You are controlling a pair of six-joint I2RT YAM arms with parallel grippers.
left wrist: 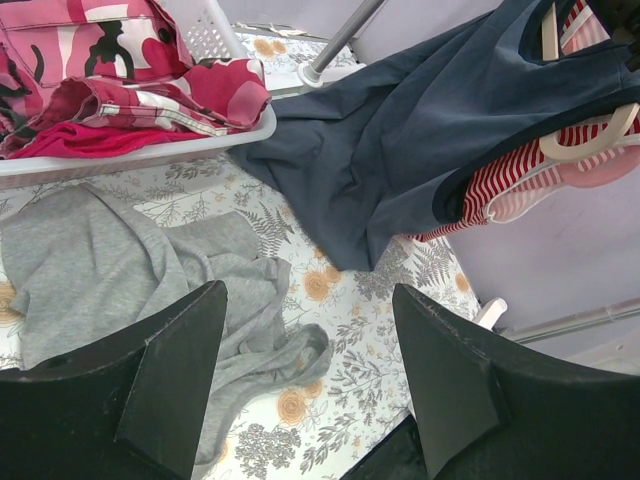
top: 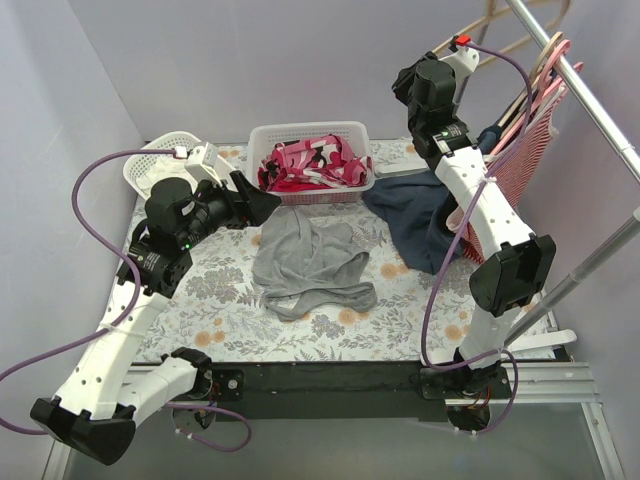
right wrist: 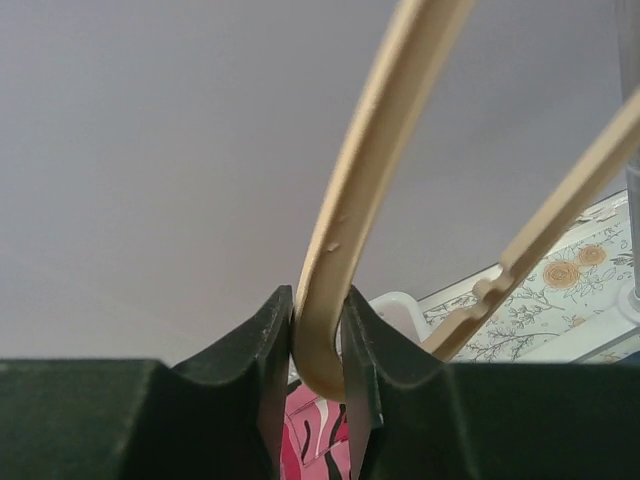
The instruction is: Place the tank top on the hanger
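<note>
Position of the tank top [top: 310, 260]: crumpled at the centre of the worktop [top: 215, 295], near the left pincer [top: 262, 205] and at about 5 o'clock from it in the overhead view. That pincer hangs spread above the worktop with nothing between its dark fingers [left wrist: 170, 370]; the wrist view shows the grey cloth below and to 9 o'clock. The top is soft, plain grey knit, folded over itself in loose rolls, lying on a floral-printed covering. The hanger [right wrist: 370, 170] is a smooth tan bar, curved; the right pincer [right wrist: 318, 315] is pinching its bend, raised high at 1 o'clock of the overhead view. A white perforated basket [top: 300, 131] of pink camouflage clothes stands at 12 o'clock of the top, touching its upper edge. A dark navy garment [top: 415, 215] spreads at 3 o'clock, draped down from a metal rail [top: 575, 75] that also carries a red-and-white striped top [top: 530, 150] and a pink hanger [top: 552, 55].
</note>
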